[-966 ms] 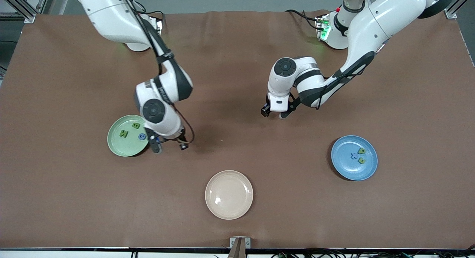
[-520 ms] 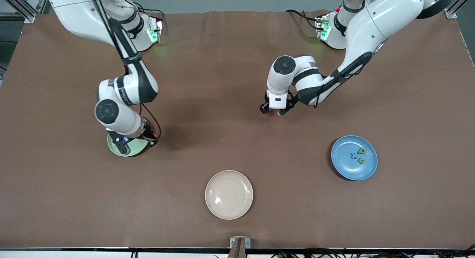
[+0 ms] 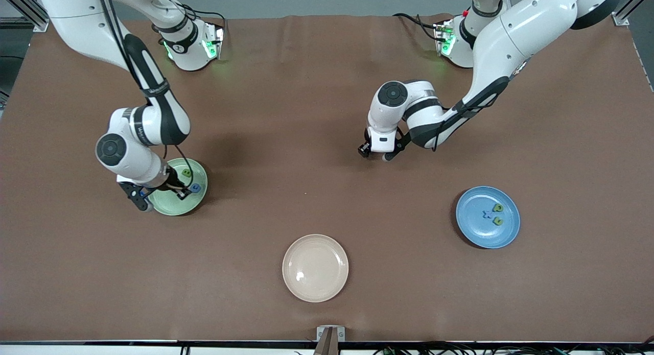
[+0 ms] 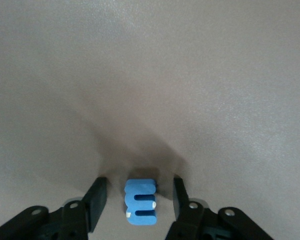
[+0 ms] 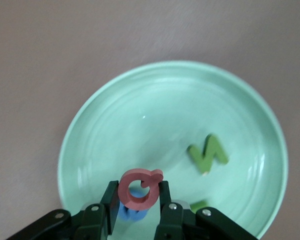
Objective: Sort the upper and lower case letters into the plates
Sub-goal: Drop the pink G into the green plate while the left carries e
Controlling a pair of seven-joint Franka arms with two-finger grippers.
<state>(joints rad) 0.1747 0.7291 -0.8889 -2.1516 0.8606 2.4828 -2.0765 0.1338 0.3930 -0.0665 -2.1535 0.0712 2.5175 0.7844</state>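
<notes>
The small blue m (image 4: 140, 202) lies flat on the bare table between the fingers of my left gripper (image 4: 139, 184), which is open with a gap on each side. That gripper (image 3: 377, 157) stands low over the middle of the table. My right gripper (image 5: 138, 186) is shut on the red round letter (image 5: 127, 192) and holds it over the light green plate (image 5: 90, 130). In that plate lie a green N (image 5: 208, 154) and a blue C (image 5: 132, 212). The blue plate (image 3: 472, 232) holds a green p (image 3: 498, 208), a blue x (image 3: 489, 214) and a green n (image 3: 498, 221).
A cream-beige plate (image 3: 315, 267) with nothing in it sits nearest the front camera, between the two coloured plates. The light green plate (image 3: 176, 210) is toward the right arm's end, with a green B (image 3: 187, 173) in it. The blue plate is toward the left arm's end.
My right gripper has carried the red letter from beside the green plate to over it. The left gripper's fingers have drawn closer around the blue m.
</notes>
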